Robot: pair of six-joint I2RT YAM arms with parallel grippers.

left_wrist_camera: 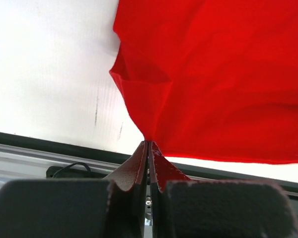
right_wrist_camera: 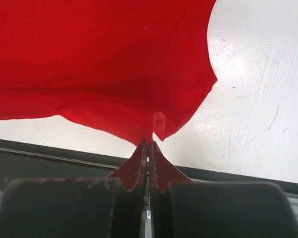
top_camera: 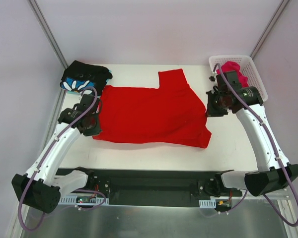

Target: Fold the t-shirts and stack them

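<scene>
Top view: red t-shirt (top_camera: 149, 111) spread mid-worktop (top_camera: 228, 148), black flowered t-shirt (top_camera: 84, 75) at 10 o'clock, pink t-shirt (top_camera: 234, 68) in basket (top_camera: 256, 79) at 2 o'clock. Left wrist: left gripper (left_wrist_camera: 148, 148) clenched on red t-shirt's edge. Right wrist: right gripper (right_wrist_camera: 148, 148) pinching its edge likewise

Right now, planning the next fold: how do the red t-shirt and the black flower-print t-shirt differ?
The red t-shirt lies spread mid-table; the black flower-print t-shirt sits bunched at the far-left corner. The left gripper and right gripper pinch the red t-shirt, not the black one. Both grippers are raised above the table.
</scene>
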